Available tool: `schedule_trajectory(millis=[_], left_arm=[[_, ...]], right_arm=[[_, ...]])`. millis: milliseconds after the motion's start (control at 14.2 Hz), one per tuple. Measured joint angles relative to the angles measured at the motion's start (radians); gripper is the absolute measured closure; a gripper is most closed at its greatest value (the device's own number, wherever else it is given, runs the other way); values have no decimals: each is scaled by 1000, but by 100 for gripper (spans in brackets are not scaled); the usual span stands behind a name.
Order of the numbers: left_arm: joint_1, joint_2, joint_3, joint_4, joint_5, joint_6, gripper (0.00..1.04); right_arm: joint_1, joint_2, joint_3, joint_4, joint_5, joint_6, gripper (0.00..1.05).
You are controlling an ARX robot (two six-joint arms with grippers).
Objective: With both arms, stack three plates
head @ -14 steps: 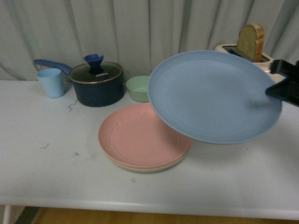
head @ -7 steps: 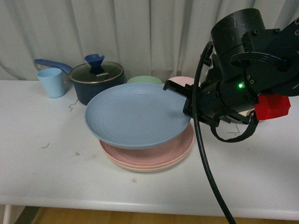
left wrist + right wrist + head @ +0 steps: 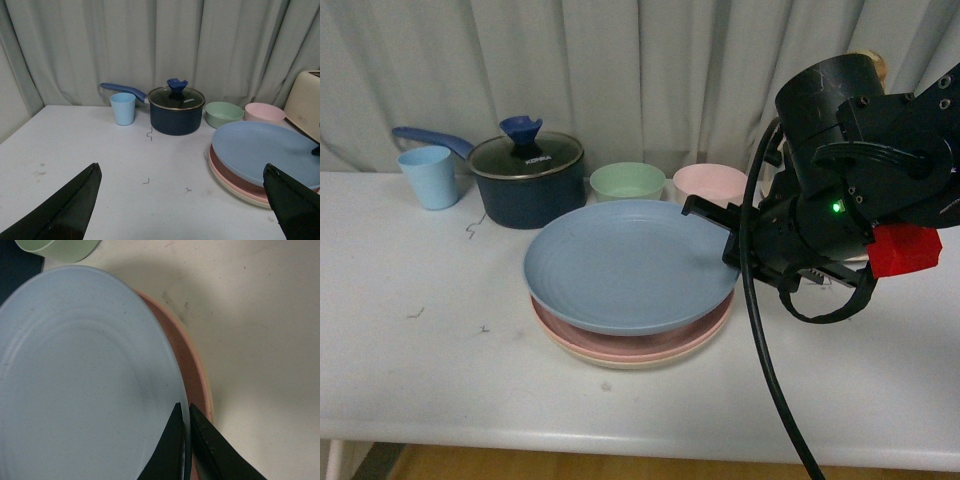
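On the left, the left end effector (image 3: 180, 205) hangs wide open over the white worktop (image 3: 430, 350), holding nothing. At centre, the round matte blue plate (image 3: 625, 262) has come down in the last half second and slid right, now almost squared over the pink plate (image 3: 620, 341) and the cream plate (image 3: 640, 362) beneath. On the right, the right end effector (image 3: 715, 222) still pinches its rim, so I judge only the release remains.
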Motion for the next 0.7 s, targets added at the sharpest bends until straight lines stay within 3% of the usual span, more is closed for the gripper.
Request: schedule_trajectory(millis=[421,702], left_arm=[[0,0,0,0,0,0,7],[0,0,0,0,0,0,7]], right_arm=[[0,0,10,-21,-5,5,82],[0,-3,9,-36,-14,2,60]])
